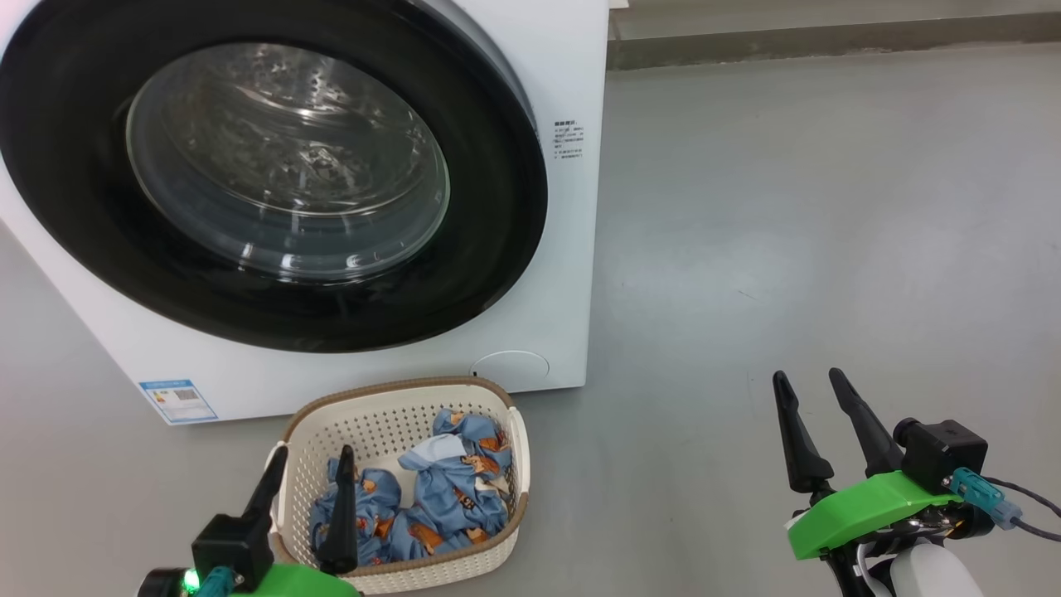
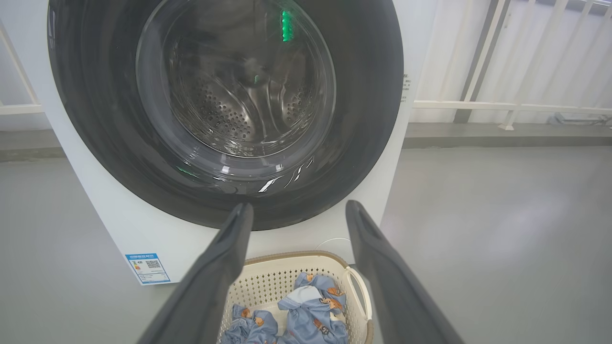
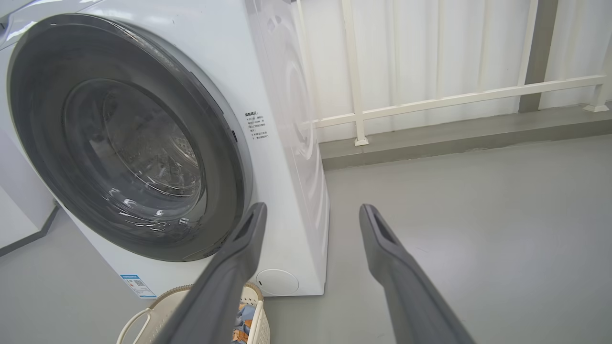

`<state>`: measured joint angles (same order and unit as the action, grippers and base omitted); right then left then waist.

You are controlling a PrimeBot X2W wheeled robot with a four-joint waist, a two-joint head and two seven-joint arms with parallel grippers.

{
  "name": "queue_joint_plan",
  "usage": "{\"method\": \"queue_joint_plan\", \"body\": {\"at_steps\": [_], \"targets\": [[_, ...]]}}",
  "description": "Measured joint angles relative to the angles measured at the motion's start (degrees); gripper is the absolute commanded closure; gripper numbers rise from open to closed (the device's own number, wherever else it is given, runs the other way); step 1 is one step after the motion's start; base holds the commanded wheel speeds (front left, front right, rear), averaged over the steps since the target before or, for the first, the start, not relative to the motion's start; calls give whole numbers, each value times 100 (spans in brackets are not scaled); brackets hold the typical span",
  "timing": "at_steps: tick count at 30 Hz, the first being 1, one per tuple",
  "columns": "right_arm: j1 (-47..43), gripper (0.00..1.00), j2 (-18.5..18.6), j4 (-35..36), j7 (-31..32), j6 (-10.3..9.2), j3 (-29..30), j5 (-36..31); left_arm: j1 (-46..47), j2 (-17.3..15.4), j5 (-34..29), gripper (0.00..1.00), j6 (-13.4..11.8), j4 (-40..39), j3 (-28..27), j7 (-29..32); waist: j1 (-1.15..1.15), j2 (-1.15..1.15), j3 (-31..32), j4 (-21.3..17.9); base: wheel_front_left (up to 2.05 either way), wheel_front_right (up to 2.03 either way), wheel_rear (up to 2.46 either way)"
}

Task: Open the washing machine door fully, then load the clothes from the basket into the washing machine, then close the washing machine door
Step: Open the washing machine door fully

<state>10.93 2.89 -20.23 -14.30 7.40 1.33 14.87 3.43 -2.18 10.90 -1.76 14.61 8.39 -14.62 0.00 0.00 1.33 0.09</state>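
The white washing machine [image 1: 572, 249] stands at the upper left, and its door [image 1: 83, 207], black-rimmed with a glass bowl, lies shut against the front. On the floor before it sits the cream basket [image 1: 398, 388], holding the light blue printed clothes [image 1: 452, 489]. My left gripper [image 1: 314, 449] hovers open over the basket's near left part, with nothing between its fingers. In the left wrist view this gripper [image 2: 299, 206] points at the door [image 2: 95, 119] above the basket [image 2: 287, 267]. My right gripper [image 1: 807, 376] stands open and empty over bare floor, right of the machine [image 3: 287, 167].
Grey floor [image 1: 829, 207] stretches to the right of the machine. A raised kerb [image 3: 454, 138] and a white railing [image 3: 430, 100] run along the back. A blue label [image 1: 178, 400] and a round cover [image 1: 510, 369] sit low on the machine's front.
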Motion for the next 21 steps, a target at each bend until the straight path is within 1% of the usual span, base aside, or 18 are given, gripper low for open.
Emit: {"method": "queue_joint_plan", "body": {"at_steps": [7,15,21], "targets": [[0,0,0,-12,0,0,-3,0,0,0,0,0,-8,1,-15,0,0,0,24,-6,0,0,0],[0,0,0,-29,0,0,-12,0,0,0,0,0,-97,20,-16,0,0,0,67,-5,0,0,0],[0,0,0,-30,0,0,-12,0,0,0,0,0,-101,27,-21,0,0,0,75,9,0,0,0]]}}
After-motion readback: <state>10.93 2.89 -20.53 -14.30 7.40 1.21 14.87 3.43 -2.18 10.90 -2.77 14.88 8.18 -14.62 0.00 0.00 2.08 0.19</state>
